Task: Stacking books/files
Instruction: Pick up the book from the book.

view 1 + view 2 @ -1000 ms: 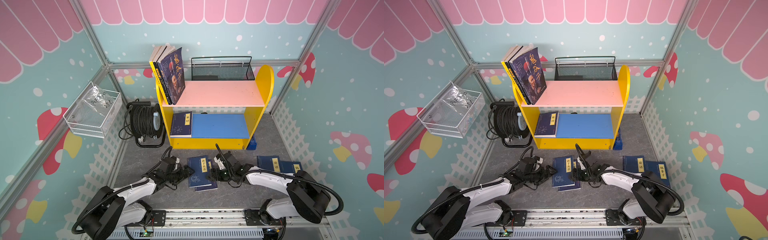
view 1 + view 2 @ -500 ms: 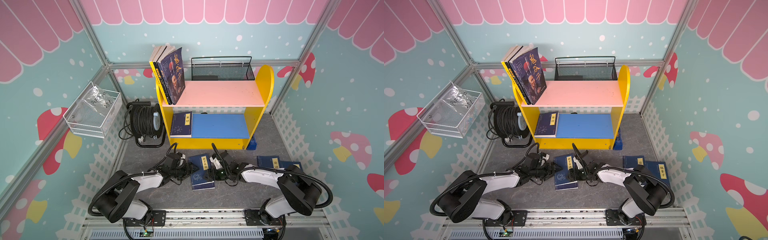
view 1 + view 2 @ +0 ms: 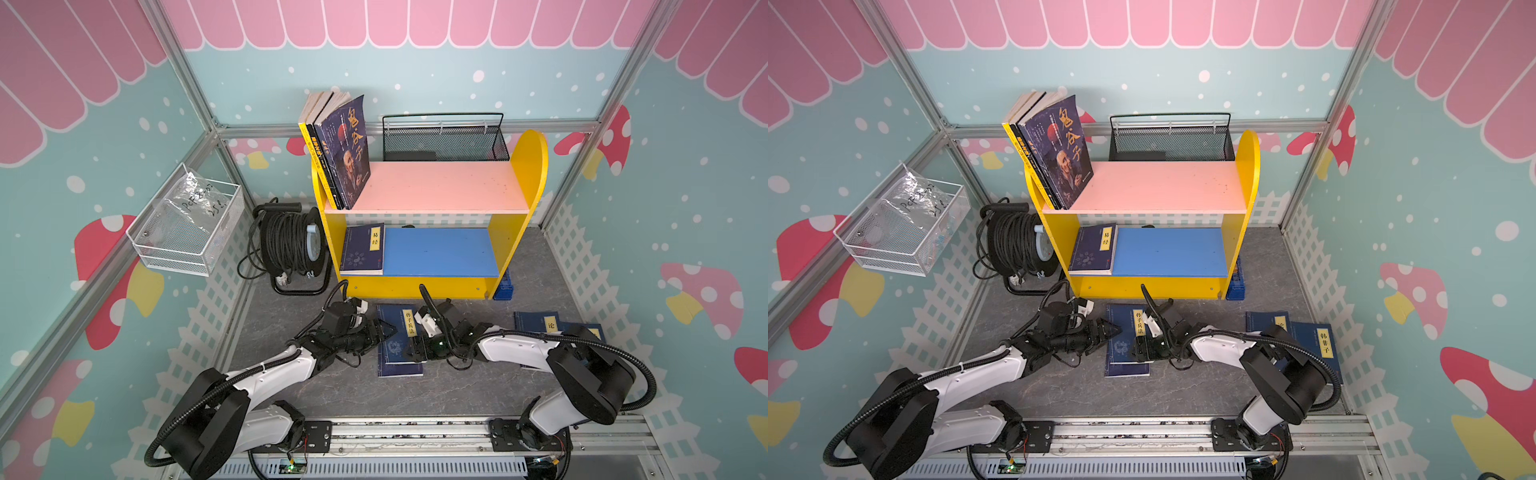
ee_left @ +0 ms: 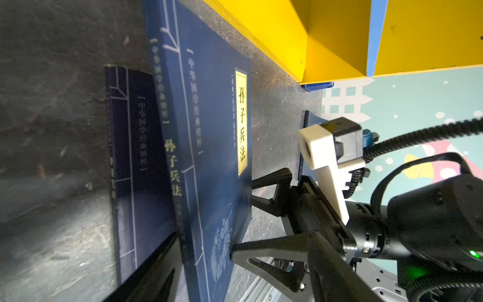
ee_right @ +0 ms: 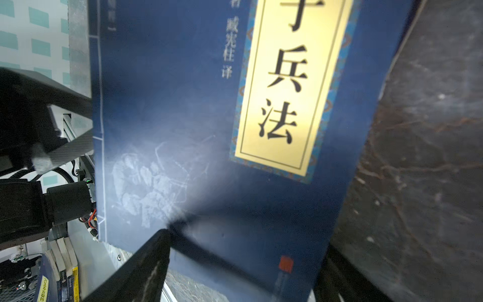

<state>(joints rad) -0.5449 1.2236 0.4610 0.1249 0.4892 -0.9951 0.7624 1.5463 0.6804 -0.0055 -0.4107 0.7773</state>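
On the grey desk [image 3: 457, 386] before the shelf [image 3: 415, 286], both arms had closed in sideways, nudging the top book [image 3: 395, 316] squarer over the lower book [image 3: 399, 370]. The right end effector [image 4: 242, 221] stood apart against its edge. The left end effector [image 3: 386, 332] was open, though I could not tell whether it was moving.

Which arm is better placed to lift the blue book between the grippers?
Probably right: the right gripper is open at the label edge of the blue book, one finger over its cover. The left gripper only meets the spine.
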